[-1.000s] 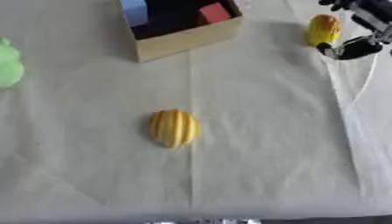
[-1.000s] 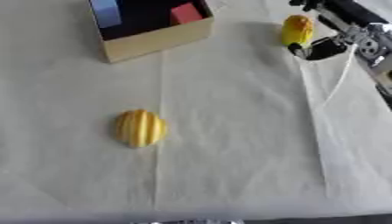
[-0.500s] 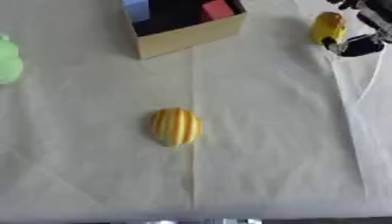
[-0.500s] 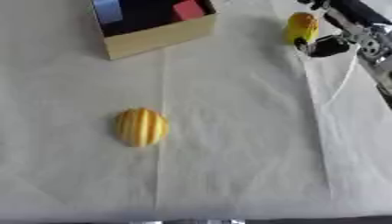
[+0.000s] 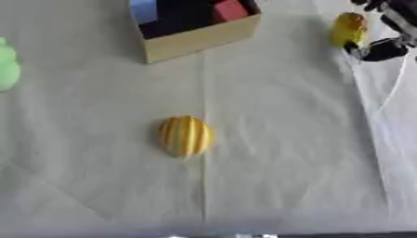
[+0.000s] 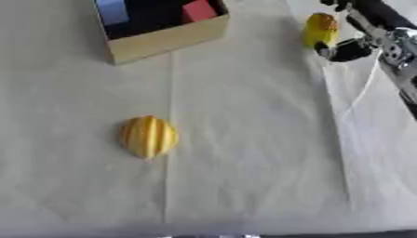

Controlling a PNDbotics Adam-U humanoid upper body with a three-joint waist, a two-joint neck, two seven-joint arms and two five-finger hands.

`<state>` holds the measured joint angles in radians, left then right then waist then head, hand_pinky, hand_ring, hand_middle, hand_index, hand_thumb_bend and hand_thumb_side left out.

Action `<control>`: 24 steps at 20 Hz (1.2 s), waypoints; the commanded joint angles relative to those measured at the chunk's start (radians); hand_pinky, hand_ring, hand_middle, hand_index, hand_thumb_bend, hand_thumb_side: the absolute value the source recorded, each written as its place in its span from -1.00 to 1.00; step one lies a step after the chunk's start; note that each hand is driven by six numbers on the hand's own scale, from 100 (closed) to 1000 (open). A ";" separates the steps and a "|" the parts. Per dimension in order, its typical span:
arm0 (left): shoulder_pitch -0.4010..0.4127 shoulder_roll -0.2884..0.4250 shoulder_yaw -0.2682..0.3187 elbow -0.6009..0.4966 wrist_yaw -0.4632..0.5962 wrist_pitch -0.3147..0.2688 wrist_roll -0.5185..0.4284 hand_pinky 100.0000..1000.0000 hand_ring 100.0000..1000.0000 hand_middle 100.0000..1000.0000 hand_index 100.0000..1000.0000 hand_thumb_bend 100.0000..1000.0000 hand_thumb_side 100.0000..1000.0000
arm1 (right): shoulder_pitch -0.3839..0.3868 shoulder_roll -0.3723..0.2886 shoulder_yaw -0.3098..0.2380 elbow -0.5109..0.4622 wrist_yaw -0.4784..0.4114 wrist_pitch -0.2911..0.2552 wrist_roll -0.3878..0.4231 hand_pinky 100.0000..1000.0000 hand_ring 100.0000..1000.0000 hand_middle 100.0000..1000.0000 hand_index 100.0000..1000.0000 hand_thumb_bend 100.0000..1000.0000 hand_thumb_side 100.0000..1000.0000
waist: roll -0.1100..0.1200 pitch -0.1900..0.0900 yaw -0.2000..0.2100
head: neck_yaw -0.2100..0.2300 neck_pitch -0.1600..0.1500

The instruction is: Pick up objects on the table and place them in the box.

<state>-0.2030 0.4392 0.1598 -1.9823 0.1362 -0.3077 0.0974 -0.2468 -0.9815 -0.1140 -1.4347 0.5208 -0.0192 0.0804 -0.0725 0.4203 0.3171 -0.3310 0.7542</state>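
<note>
An open cardboard box (image 5: 204, 39) stands at the top centre, with a blue block (image 5: 143, 9) and a red block (image 5: 231, 9) inside. A yellow striped oval object (image 5: 185, 135) lies on the cloth in the middle. At the top right, my right hand (image 6: 350, 46) is open, its thumb and fingers spread at a small yellow object (image 6: 320, 29), to the right of the box. A green object (image 5: 8, 67) shows at the left edge in the left eye view. My left hand appears in neither view.
A pale creased cloth (image 5: 277, 162) covers the table. A thin white cable (image 6: 362, 88) hangs down from my right arm over the cloth's right side. The table's front edge runs along the bottom of the views.
My right hand has shifted slightly down and to the right. The box, striped object and green object have stayed put.
</note>
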 commanded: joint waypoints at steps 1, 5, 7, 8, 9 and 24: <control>-0.006 0.012 0.004 -0.018 0.003 -0.001 -0.005 0.56 0.42 0.05 0.54 -1.00 0.06 | -0.010 -0.027 -0.015 0.003 0.018 0.005 -0.004 0.66 0.64 0.64 0.83 -0.40 -1.00 | -0.012 -0.001 0.004 | -0.006 -0.019; -0.009 0.010 0.003 -0.018 0.004 0.000 -0.009 0.56 0.42 0.05 0.54 -1.00 0.06 | -0.015 -0.021 -0.018 0.019 0.031 0.017 -0.010 0.64 0.60 0.56 0.80 -0.45 -1.00 | -0.013 0.005 0.011 | -0.012 -0.026; -0.007 0.009 0.004 -0.018 0.004 0.002 -0.008 0.56 0.42 0.05 0.54 -1.00 0.06 | -0.019 -0.018 -0.020 0.021 0.020 0.026 -0.038 0.62 0.54 0.46 0.71 -0.62 -1.00 | -0.012 0.008 0.013 | -0.012 -0.027; -0.007 0.009 0.003 -0.018 0.004 0.002 -0.009 0.56 0.42 0.05 0.54 -1.00 0.06 | -0.020 -0.017 -0.021 0.018 0.009 0.030 -0.056 0.60 0.48 0.34 0.60 -0.78 -1.00 | -0.012 0.008 0.013 | -0.013 -0.025; -0.006 0.009 0.003 -0.018 0.004 0.002 -0.009 0.56 0.42 0.05 0.54 -1.00 0.06 | -0.020 -0.016 -0.021 0.016 -0.004 0.034 -0.075 0.59 0.46 0.28 0.56 -0.87 -1.00 | -0.012 0.009 0.012 | -0.013 -0.023; 0.001 0.013 0.001 -0.018 0.006 0.013 -0.012 0.56 0.42 0.06 0.54 -1.00 0.07 | -0.014 -0.078 -0.021 -0.316 -0.261 0.009 -0.147 0.57 0.17 -0.06 0.28 -1.00 -1.00 | -0.012 -0.046 -0.031 | -0.002 0.016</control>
<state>-0.1947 0.4309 0.1566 -1.9823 0.1370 -0.2961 0.0866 -0.2503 -1.0024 -0.1217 -1.7018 0.2900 -0.0061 -0.0646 -0.0752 0.4066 0.2877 -0.3295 0.7659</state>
